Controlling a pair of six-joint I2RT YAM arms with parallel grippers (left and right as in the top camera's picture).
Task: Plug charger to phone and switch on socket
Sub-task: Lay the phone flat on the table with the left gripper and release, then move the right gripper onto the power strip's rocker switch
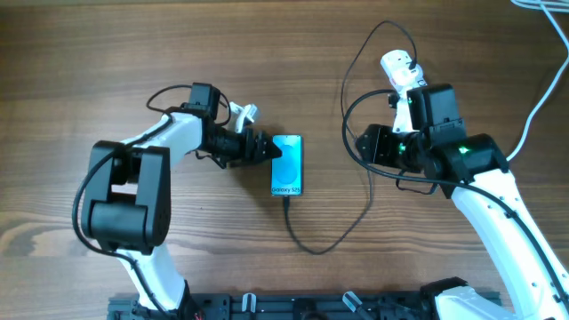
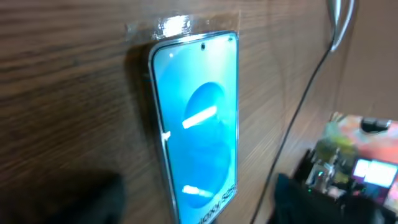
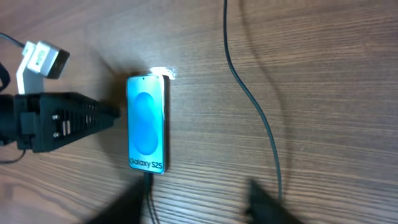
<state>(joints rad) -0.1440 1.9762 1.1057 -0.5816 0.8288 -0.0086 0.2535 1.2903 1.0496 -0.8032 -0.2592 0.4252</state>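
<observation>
The phone point(image 1: 286, 165) lies flat mid-table with its cyan screen up; it also shows in the left wrist view point(image 2: 199, 124) and the right wrist view point(image 3: 147, 121). The black charger cable point(image 1: 313, 249) runs from the phone's bottom end, loops right and climbs to the socket point(image 1: 400, 69), which is half hidden under my right arm. In the right wrist view the cable point(image 3: 148, 186) meets the phone's "Galaxy S25" end. My left gripper point(image 1: 269, 151) hovers just off the phone's left edge and looks open. My right gripper point(image 1: 364, 147) hovers right of the phone, open and empty point(image 3: 196, 205).
A thick white lead point(image 1: 540, 89) trails off the table's top right corner. A loop of the black cable point(image 3: 261, 118) lies between the phone and my right arm. Bare wood lies below and left of the phone.
</observation>
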